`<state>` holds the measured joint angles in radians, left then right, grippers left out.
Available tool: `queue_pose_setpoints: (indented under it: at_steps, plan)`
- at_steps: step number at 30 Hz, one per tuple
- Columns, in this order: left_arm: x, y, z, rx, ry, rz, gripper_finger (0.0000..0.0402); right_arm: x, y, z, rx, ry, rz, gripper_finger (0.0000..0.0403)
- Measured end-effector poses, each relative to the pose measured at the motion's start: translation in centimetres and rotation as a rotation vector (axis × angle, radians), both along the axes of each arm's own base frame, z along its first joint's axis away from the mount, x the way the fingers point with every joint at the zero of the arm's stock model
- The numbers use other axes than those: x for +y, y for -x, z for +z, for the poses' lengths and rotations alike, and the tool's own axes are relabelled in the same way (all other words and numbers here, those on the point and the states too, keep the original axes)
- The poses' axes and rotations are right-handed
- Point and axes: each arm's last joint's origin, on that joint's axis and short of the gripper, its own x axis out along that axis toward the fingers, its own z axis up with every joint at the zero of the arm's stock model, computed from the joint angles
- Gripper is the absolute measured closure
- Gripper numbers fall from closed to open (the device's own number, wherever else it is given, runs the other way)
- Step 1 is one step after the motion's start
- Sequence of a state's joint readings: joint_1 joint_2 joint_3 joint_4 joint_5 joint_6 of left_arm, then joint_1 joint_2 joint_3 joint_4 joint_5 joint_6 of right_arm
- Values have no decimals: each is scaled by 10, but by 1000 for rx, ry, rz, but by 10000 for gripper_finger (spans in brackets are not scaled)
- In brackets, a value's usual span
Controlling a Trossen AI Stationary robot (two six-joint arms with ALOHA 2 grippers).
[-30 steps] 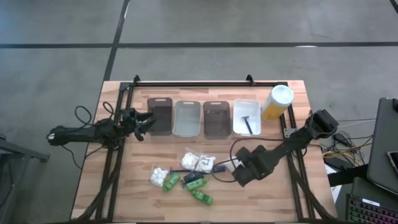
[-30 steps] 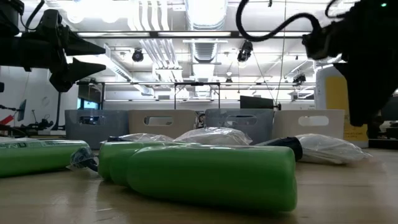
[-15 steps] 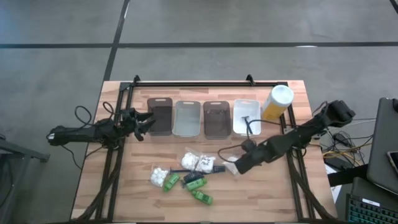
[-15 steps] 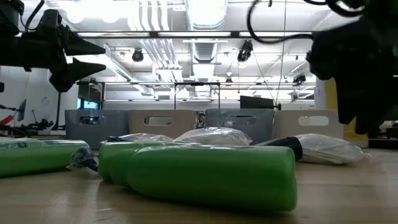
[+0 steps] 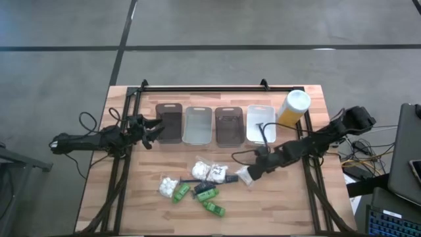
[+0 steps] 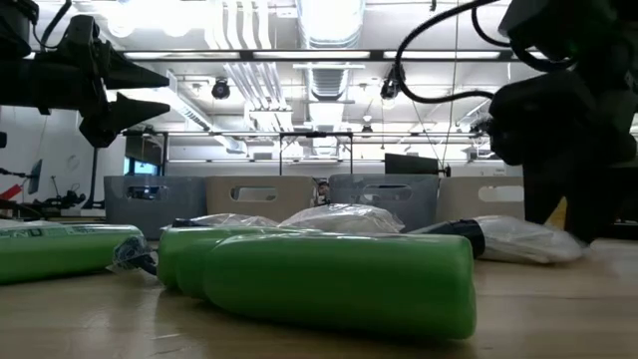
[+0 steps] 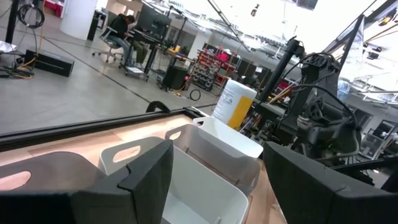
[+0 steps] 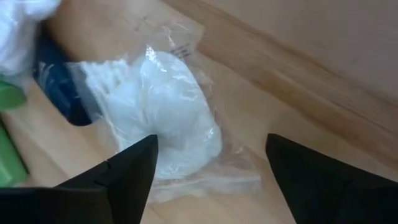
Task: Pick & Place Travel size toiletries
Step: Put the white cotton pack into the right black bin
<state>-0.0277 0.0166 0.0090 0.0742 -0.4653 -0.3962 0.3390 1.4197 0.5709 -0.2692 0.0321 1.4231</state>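
Right gripper (image 5: 250, 174): low over the table at the right end of the toiletry cluster, fingers (image 8: 124, 180) spread wide to either side of a white crinkly packet (image 8: 168, 118), nothing held; from the wrist camera the packet lies flat on the wood between the two finger tips, and contact cannot be confirmed. Left gripper (image 5: 152, 130): waiting above the left end of the tray row, jaws parted and empty. Travel size toiletries, loose on the table in front of the trays: the clear-wrapped white packet at the right gripper (image 5: 242, 176); a small dark tube (image 8: 59, 87) just beside it, part under the wrapper; two more white packets (image 5: 209, 172) in the middle of the group; a packet of small white pieces (image 5: 168, 185) at the left; three bright green little bottles (image 5: 212, 208) lying on their sides along the near edge, close together. Trays (image 5: 199, 125): four in a row toward the far side, alternating dark and clear; the rightmost, white tray (image 5: 260, 123) contains a thin black stick (image 5: 263, 128). Tall yellow cylinder with white cap (image 5: 293, 108): upright, just beside the white tray on its right.
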Motion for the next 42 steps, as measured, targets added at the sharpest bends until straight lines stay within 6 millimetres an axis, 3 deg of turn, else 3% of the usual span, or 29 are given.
queue_pose_setpoints:
  at_steps: [5, 10, 19, 23, 29, 34, 38, 42]
  plan:
    - [0, 0, 0, 0, 0, 0, 147, 4, -9, 1, -7, 39, 88, 96]
    - [0, 0, 0, 0, 0, 0, 147, 9, -24, 11, -82, 53, 165, 120]
    - [0, 0, -1, 6, 0, 0, 147, 15, -37, -11, -29, -24, 160, 220]
    - [0, 0, -1, 8, 0, 0, 147, 18, -44, -10, -47, -48, 169, 276]
    - [0, -1, -1, 10, 0, 0, 147, 22, -49, 28, -159, -75, 214, 354]
    - [0, -1, -1, 17, 0, 0, 147, 16, -47, 71, -237, 12, 147, 386]
    - [0, -1, -2, 20, -1, 0, 147, -6, -50, 112, -327, 223, -36, 384]
    - [0, -1, -2, 21, -1, 0, 147, -42, -65, 145, -386, 420, -188, 381]
